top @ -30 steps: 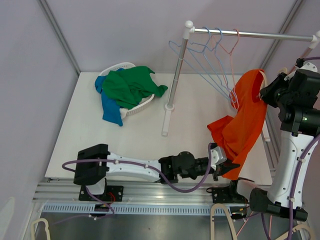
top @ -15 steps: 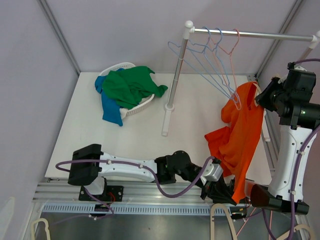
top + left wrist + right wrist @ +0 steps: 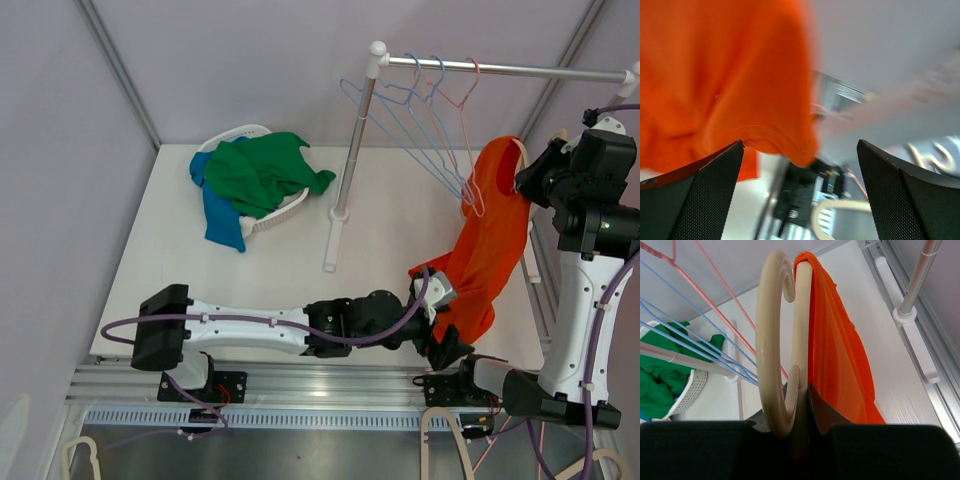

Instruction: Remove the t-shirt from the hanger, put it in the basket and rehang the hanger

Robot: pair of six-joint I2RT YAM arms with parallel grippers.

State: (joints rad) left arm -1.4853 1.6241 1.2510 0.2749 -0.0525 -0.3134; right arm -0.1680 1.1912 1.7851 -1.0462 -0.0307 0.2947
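While right gripper clamps tight on cream hanger, orange t-shirt drapes from it, 3 o'clock of table; left gripper near hem, 5 o'clock, jaws wide, gripping nothing.

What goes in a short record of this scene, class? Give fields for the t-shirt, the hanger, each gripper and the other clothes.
t-shirt: orange t-shirt, draped on the hanger, hanging down over the right of the table
hanger: cream hanger, hook off the rail
right gripper: shut on the hanger
left gripper: open, at the t-shirt's lower hem
other clothes: green and blue clothes in a white basket
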